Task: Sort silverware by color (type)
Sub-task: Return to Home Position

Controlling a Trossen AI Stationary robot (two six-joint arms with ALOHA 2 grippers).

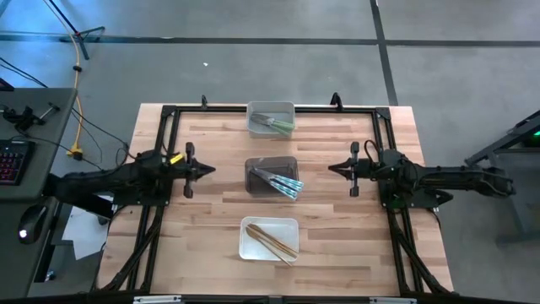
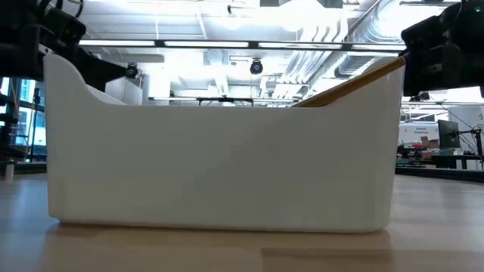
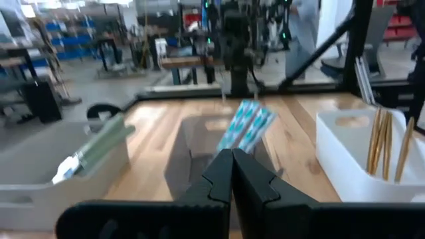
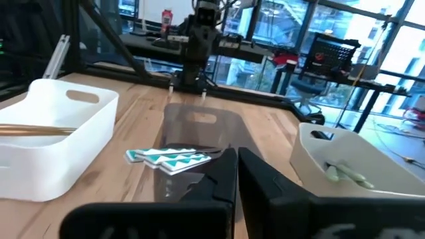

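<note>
3 bins in a row down the middle of the table [image 1: 211,228], seen from overhead. Far one is the pale grey bin [image 1: 250,118] w/ the green silverware [image 1: 278,124] lying in it at a slant. Middle is the dark bin [image 1: 253,181], holding the blue patterned silverware [image 1: 283,182] in a bundle, ends poking over the corner of the bin nearest the right arm. Near one is the white bin [image 1: 251,245] w/ the tan silverware [image 1: 274,240] lying diagonally inside. No pieces lying loose on the wood afaict.

Left gripper [image 1: 211,169] sits off to its own side of the dark bin, pointing at it, not touching. Right gripper [image 1: 331,170] mirrors it on the other side, also apart from the bin. Both wrist cams show the fingers pressed together w/ nothing between them, so both claws are closed and empty.

The low cam is pretty much blocked: the white bin's wall fills the shot and hides the other 2 bins. Only one tan handle tip pokes up over its rim, and bits of the dark arms show in the top corners.

Off the table on the left arm's side there's a keyboard [image 1: 13,160] w/ red keys, a mouse [image 1: 29,221] and a yellow cable [image 1: 78,110].
</note>
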